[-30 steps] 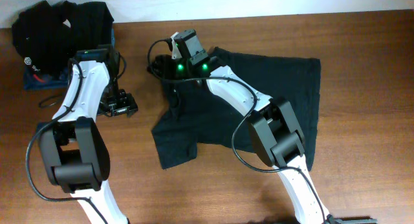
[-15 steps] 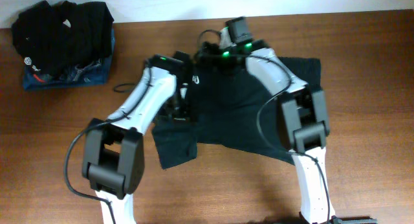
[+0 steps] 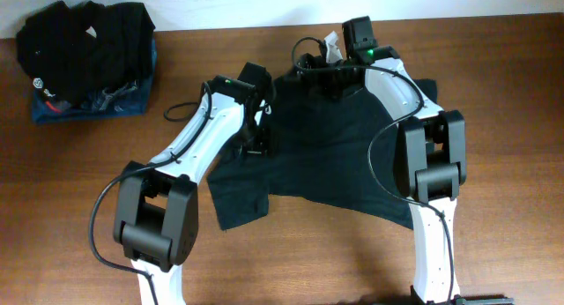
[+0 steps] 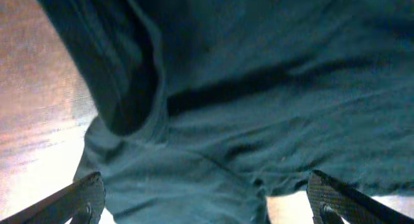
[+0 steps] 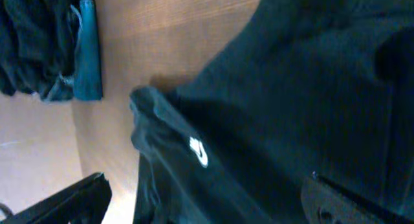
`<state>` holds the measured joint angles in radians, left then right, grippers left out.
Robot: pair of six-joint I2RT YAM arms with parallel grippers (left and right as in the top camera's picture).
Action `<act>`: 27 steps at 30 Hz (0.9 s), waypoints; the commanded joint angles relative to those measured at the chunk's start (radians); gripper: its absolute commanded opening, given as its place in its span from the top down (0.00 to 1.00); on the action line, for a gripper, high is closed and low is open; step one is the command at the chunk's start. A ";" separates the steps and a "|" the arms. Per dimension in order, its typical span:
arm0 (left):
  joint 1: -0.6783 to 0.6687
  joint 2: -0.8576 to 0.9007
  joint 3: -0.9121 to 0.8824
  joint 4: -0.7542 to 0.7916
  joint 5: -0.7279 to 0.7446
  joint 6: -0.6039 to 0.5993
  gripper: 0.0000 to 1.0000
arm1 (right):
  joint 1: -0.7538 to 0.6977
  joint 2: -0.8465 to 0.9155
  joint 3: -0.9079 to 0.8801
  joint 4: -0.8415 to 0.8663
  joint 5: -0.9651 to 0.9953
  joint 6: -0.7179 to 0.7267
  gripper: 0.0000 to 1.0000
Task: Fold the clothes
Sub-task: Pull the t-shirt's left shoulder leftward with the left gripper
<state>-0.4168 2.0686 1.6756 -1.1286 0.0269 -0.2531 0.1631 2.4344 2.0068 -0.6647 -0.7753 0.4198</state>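
Observation:
The clothes [image 3: 352, 155], one plain black garment, lie spread flat across the middle of the wooden table [image 3: 502, 120]. My left gripper [image 3: 262, 139] hangs open over the garment's left part. In the left wrist view its fingers [image 4: 84, 195] stand wide apart, with wrinkled dark fabric [image 4: 259, 88] below them and nothing held. My right gripper [image 3: 319, 76] is open above the garment's far edge. The right wrist view shows dark cloth [image 5: 291, 107] with a small white mark [image 5: 199, 151] between the spread fingers [image 5: 349, 201].
A pile of other dark clothes [image 3: 79, 40] sits on a blue garment [image 3: 115, 102] at the table's far left corner, also seen in the right wrist view as a dark heap [image 5: 39, 43]. Bare wood surrounds the spread garment.
My left arm swung from the table's left side over onto the garment. My right gripper moved right along the garment's far edge and stands wider open.

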 commanded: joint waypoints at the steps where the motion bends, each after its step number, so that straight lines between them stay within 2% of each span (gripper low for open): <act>1: 0.014 0.042 0.001 0.004 0.004 0.016 0.01 | 0.000 0.007 0.021 -0.044 -0.032 -0.163 0.01; 5: 0.034 0.109 0.001 0.022 0.005 0.016 0.01 | -0.001 0.007 0.021 -0.058 -0.017 -0.185 0.01; 18: 0.034 0.118 0.001 0.118 0.004 0.016 0.02 | 0.000 0.007 0.021 -0.095 0.028 -0.225 0.01; 22: 0.034 0.118 0.001 0.117 0.002 0.017 0.21 | 0.000 0.007 0.020 -0.099 0.028 -0.230 0.01; 25: 0.041 0.118 0.001 0.106 -0.063 0.017 0.41 | 0.000 0.007 0.020 -0.100 0.041 -0.233 0.01; 27: 0.053 0.118 0.001 0.095 -0.092 0.016 0.49 | 0.000 0.007 0.020 -0.106 0.063 -0.232 0.01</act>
<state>-0.3840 2.1864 1.6741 -1.0195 0.0002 -0.2443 0.1631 2.4344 2.0071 -0.7635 -0.7448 0.2047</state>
